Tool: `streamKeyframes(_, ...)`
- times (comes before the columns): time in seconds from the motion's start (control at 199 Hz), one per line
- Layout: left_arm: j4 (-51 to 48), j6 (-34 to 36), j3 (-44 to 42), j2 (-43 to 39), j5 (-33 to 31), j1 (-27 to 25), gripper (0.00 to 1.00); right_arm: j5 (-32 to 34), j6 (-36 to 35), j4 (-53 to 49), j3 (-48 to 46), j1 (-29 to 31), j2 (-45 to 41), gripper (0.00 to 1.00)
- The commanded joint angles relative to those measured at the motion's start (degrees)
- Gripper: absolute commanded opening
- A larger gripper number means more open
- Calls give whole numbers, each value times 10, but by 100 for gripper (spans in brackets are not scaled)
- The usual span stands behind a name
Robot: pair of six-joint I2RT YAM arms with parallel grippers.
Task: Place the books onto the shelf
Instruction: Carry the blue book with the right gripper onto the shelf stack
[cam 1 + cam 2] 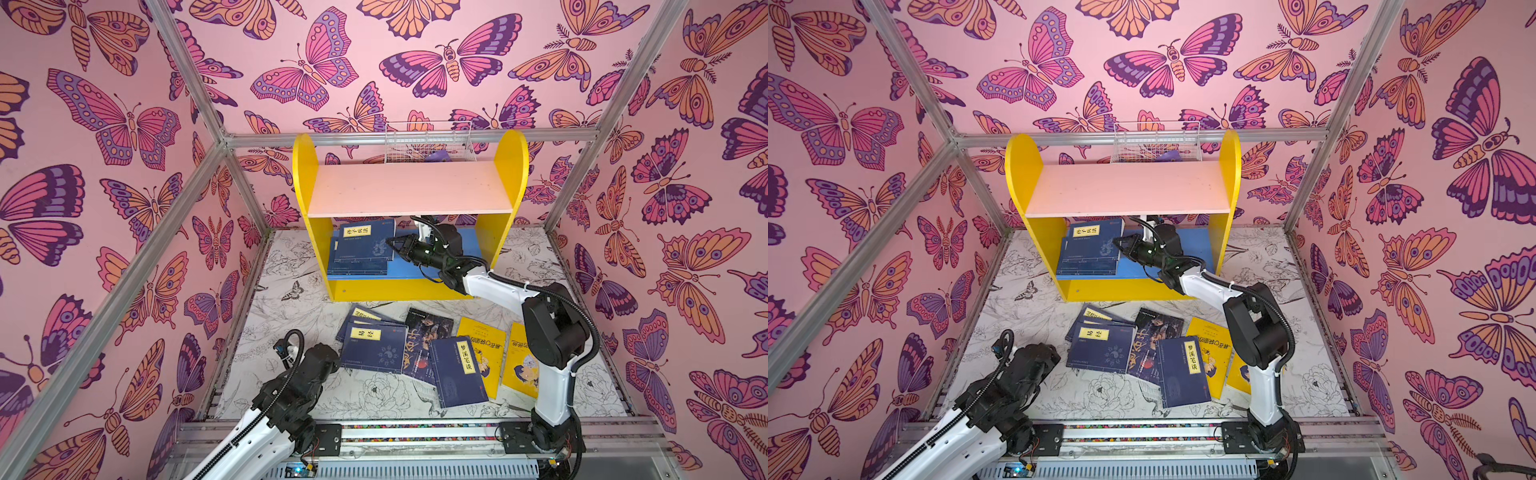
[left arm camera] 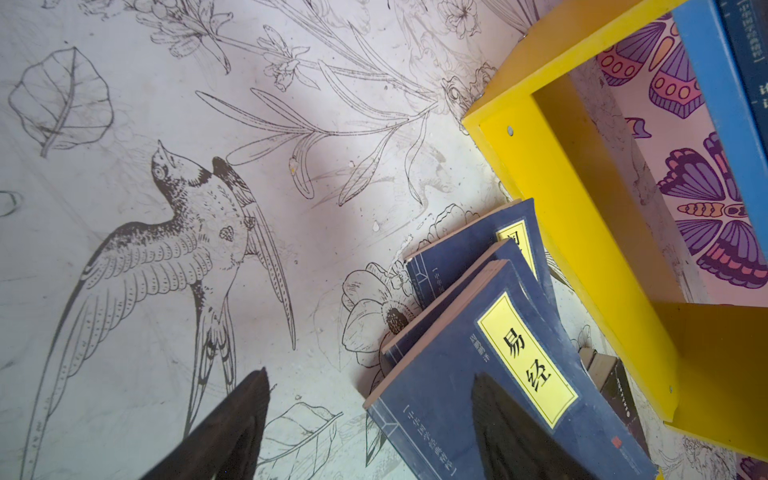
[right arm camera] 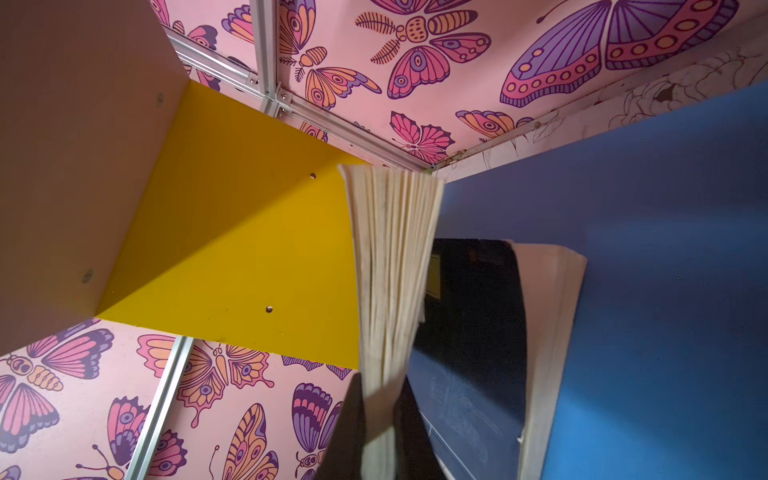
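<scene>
The shelf [image 1: 409,189] [image 1: 1127,189] stands at the back with yellow sides, a pink upper board and a blue lower board [image 3: 644,249]. My right gripper [image 1: 392,243] [image 3: 380,382] reaches into the lower tier, shut on the page edge of a navy book [image 1: 365,239] [image 3: 392,249] that tilts over other navy books [image 1: 357,264] lying flat there. More books lie on the floor in front: navy ones [image 1: 374,347] [image 2: 498,374], a dark one [image 1: 428,332] and yellow ones [image 1: 484,353]. My left gripper [image 2: 370,386] is open, low over the corner of the nearest navy book.
A white wire basket [image 1: 430,143] sits behind the shelf top. Aluminium frame bars [image 1: 187,199] and butterfly-papered walls close in the floor. My right arm [image 1: 552,324] crosses above the yellow books. The floor to the left of the book pile is bare [image 2: 166,208].
</scene>
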Motion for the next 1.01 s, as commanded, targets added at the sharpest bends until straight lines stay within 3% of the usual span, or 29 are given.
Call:
streamKeyframes(0.0,-16,-3,-13,-4,0,4,79,-15,27,29,25,2,12,0)
streamKeyframes(0.489,-15,3,-11,3,4,5,79,-39,27,-9,45,18,44,0)
streamKeyframes(1.002,-13,13,-9,0,4,4,79,22,-1,-44,54,35,56,0)
